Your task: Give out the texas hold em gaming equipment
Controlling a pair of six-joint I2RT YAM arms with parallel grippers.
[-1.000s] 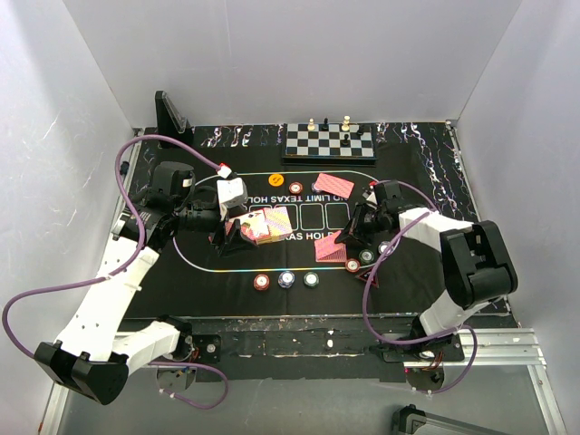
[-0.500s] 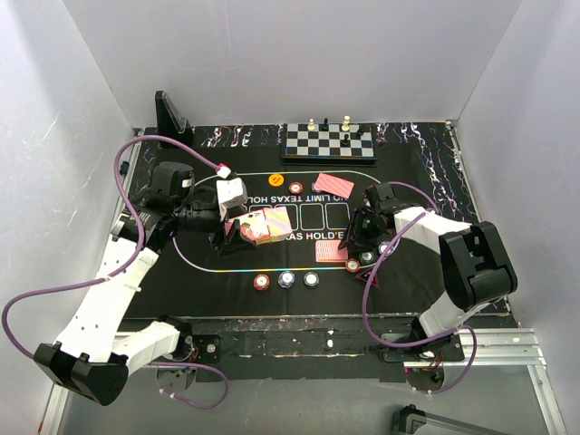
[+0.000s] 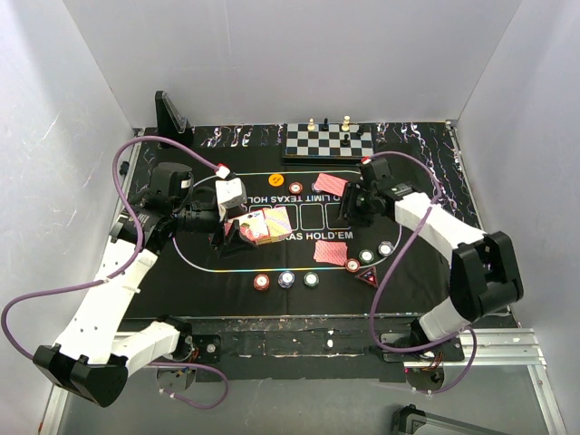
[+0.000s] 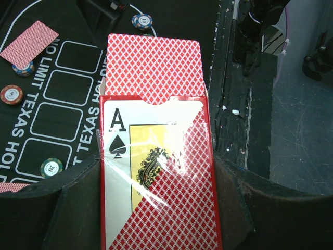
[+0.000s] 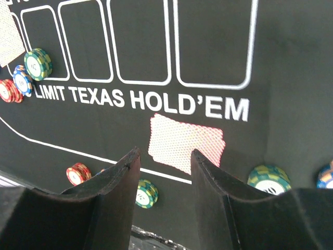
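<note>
Dealing seems in hand: the left gripper [image 4: 156,208] is clamped on the deck box [image 4: 156,172], its top card [image 4: 153,65] protruding; the right gripper [image 5: 165,156] hangs jaws apart, empty, above dealt cards [image 5: 186,143] on the mat [image 5: 208,31]. Next, it likely must pinch that top card squarely.

The left gripper [image 3: 237,228] holds a deck [image 3: 265,225] above the mat [image 3: 426,190]. The right gripper [image 3: 349,210] hangs near the far card [image 3: 333,185], apart from the near cards [image 3: 331,252]. Three chips [image 3: 286,278] lie in one row at the front.
</note>
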